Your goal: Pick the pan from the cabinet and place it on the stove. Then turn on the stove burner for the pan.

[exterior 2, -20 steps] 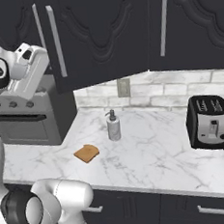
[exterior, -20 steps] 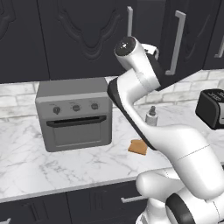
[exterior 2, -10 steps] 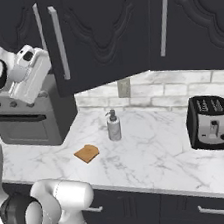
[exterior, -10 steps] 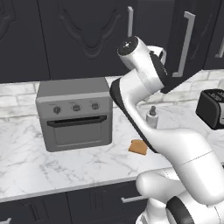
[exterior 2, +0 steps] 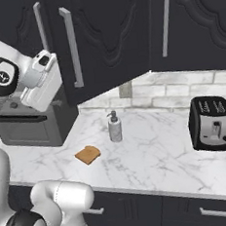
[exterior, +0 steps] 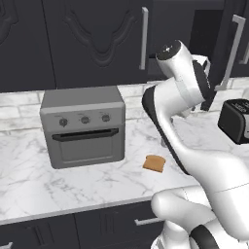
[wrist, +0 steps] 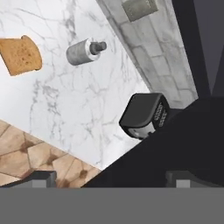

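My gripper [wrist: 113,177] is open, nothing between its two dark fingertips. It hangs high over the counter beside the cabinet [exterior 2: 107,37], whose door has swung out toward me. The door's dark face [wrist: 175,144] crosses the lower right of the hand view, close to the fingers. From the right base, the white hand [exterior 2: 42,77] sits just left of the door's long silver handle [exterior 2: 71,45]. In the left base view the hand [exterior: 204,63] is in front of the dark cabinet opening [exterior: 206,26]. The pan is hidden and the stove is out of view.
A grey toaster oven [exterior: 82,126] stands at the counter's left. A slice of toast [exterior 2: 87,154], a soap dispenser [exterior 2: 115,127] and a black toaster [exterior 2: 213,124] sit on the marble counter [exterior 2: 158,154]. Drawers run below the counter's front edge.
The cabinet door has swung wider open. The hand has moved to the right with it, and the jaws have stayed open.
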Robot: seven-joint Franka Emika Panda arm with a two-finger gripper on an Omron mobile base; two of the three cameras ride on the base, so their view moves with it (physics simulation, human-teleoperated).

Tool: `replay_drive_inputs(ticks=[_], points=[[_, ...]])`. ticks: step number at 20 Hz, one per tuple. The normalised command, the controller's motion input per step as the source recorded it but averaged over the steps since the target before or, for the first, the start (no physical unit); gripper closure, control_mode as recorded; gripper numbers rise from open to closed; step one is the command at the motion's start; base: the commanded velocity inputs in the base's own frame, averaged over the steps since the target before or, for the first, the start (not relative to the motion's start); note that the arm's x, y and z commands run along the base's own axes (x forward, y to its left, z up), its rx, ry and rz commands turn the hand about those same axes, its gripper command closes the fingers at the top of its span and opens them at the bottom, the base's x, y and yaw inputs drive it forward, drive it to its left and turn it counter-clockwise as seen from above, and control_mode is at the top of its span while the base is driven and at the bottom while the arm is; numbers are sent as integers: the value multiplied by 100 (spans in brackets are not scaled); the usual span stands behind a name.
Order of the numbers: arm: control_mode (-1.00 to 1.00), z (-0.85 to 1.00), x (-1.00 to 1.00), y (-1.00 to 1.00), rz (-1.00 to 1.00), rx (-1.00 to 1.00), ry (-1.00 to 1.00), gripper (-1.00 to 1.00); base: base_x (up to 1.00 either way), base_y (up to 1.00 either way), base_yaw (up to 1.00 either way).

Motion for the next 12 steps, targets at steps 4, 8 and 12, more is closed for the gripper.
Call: replay_drive_inputs(ticks=[4,8,12], points=[[-100,-2,-40,-67,-5,1,0,-100,0,0,0],[-100,-5,-28,-73,-2,1,0,-100,0,0,0],[-100,-13,-20,-80,0,2,0,-100,0,0,0]])
